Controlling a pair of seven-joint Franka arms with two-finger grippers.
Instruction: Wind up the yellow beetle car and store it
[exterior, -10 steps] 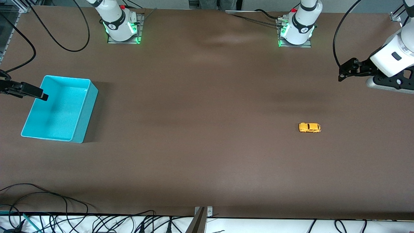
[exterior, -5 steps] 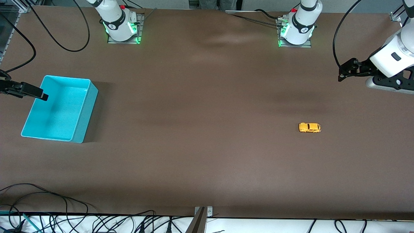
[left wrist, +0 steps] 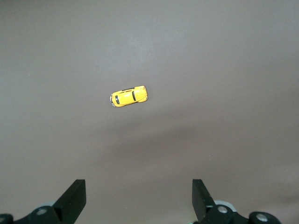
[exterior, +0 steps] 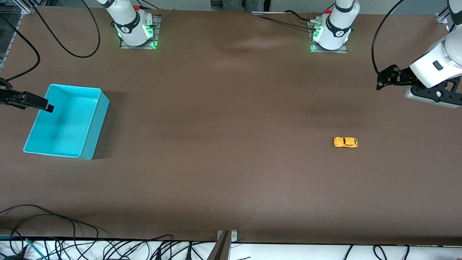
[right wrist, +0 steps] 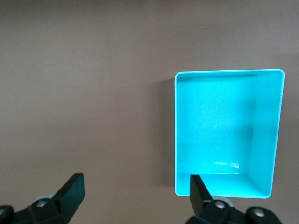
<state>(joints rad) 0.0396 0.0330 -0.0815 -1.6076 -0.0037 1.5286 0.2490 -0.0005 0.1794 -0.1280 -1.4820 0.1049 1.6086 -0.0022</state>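
Observation:
The yellow beetle car stands on its wheels on the brown table, toward the left arm's end. It also shows in the left wrist view, small and some way below. My left gripper hangs open and empty in the air over the table's edge at the left arm's end, apart from the car; in its own view the jaws stand wide. The turquoise bin is empty at the right arm's end. My right gripper waits open and empty above the bin's outer rim, jaws wide.
The two arm bases stand along the table's edge farthest from the front camera. Loose cables and a metal bracket lie at the edge nearest to it. Bare brown table lies between the car and the bin.
My left arm's hand has shifted slightly, with its jaws still open. The car, the bin and the right arm have not moved.

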